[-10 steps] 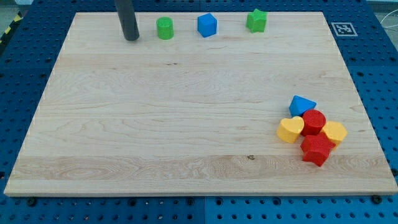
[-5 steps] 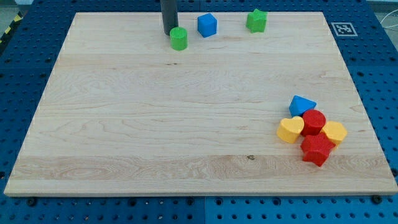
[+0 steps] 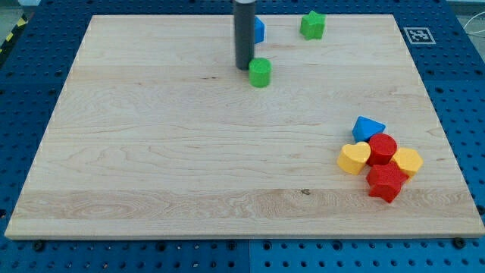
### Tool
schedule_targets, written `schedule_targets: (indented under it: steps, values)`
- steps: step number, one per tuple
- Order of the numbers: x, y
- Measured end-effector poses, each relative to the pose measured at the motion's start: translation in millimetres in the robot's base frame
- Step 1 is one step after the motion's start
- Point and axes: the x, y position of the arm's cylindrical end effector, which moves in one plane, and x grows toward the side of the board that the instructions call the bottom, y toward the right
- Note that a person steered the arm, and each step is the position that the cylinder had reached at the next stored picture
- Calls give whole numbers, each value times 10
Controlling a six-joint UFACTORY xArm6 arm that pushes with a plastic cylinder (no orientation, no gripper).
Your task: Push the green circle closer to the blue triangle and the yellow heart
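Note:
The green circle (image 3: 260,73) sits on the wooden board (image 3: 151,152) in the upper middle. My tip (image 3: 243,67) is right against its upper left side. The blue triangle (image 3: 368,127) lies at the right, at the top of a cluster of blocks. The yellow heart (image 3: 353,158) lies just below and left of it. The green circle is far up and left of both.
A red cylinder (image 3: 383,148), a yellow block (image 3: 408,161) and a red block (image 3: 386,182) are packed beside the triangle and heart. A blue cube (image 3: 258,29) sits partly behind the rod near the top edge. A green star (image 3: 312,25) lies to its right.
My tip has moved right and down, pushing the green circle from the top edge down and right, past the blue cube. The other blocks have not moved.

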Motion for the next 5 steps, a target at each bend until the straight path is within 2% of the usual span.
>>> schedule_targets:
  steps: [1, 4, 5]
  values:
    - [201, 300]
    - [724, 335]
    - [798, 601]
